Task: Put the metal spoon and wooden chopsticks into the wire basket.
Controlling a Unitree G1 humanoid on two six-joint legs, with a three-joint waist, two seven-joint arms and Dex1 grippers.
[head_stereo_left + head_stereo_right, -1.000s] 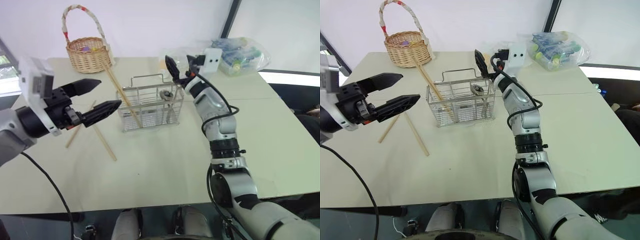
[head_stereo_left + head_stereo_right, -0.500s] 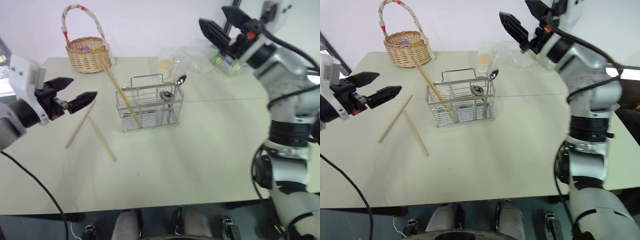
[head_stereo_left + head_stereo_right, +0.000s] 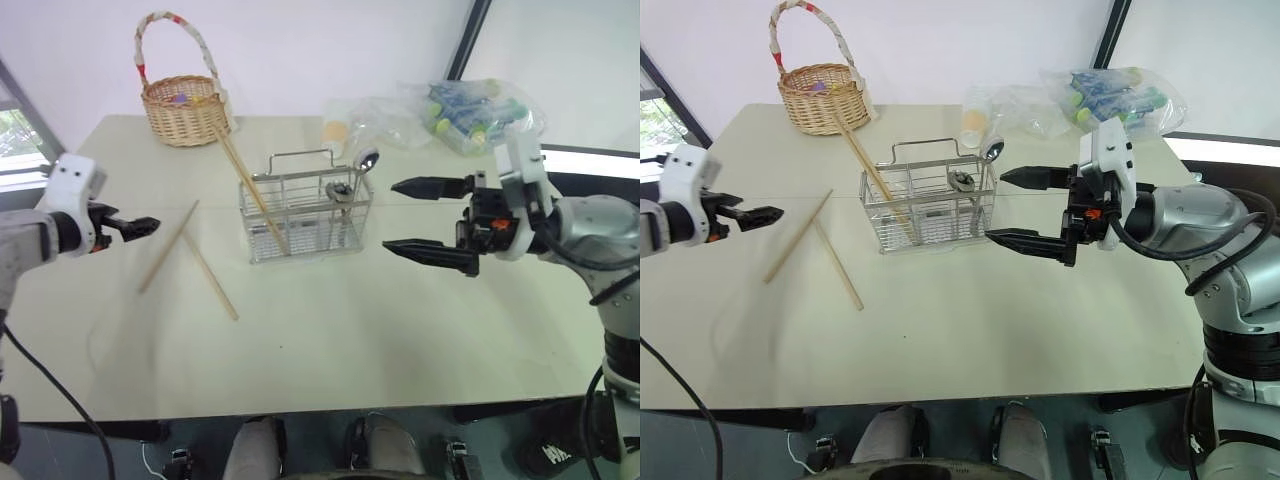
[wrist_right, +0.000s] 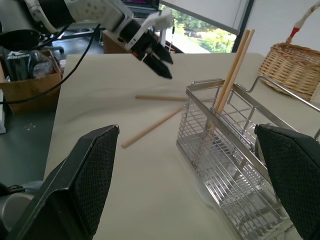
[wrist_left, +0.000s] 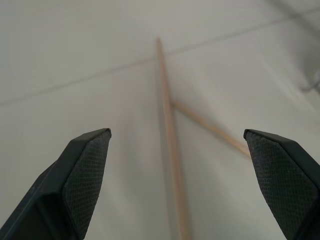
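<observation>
Chopsticks: two lie loose on worktop (image 3: 330, 350), crossed in a shallow V w/ ends meeting, left of wire basket (image 3: 305, 215) — one (image 3: 168, 245), other (image 3: 210, 275). Two more (image 3: 250, 185) stand tilted in basket's left end, tops leaning out toward wicker basket (image 3: 183, 95); lower ends hidden behind wire grid, can't tell if they reach basket floor.

Spoon (image 3: 362, 162): in basket's right end, bowl up above rim; handle mostly lost behind wires. Small dark-and-silver item (image 3: 338, 190) beside it inside basket, too small to ID.

L gripper (image 3: 140, 226): over worktop's left edge, near the loose pair, not touching. Head view shows fingers edge-on, gap hard to read; wrist view shows both fingers (image 5: 82, 170) wide apart, nothing between, loose sticks (image 5: 170, 150) on the worktop beyond them.

R gripper (image 3: 415, 217): right of basket, level, tips pointing at it, apart from it. Fingers spread wide, empty. Wrist view: basket (image 4: 235, 150) w/ upright sticks ahead.

Clear bags (image 3: 470, 110) at far right of worktop; contents hard to make out, greenish/blue items.
</observation>
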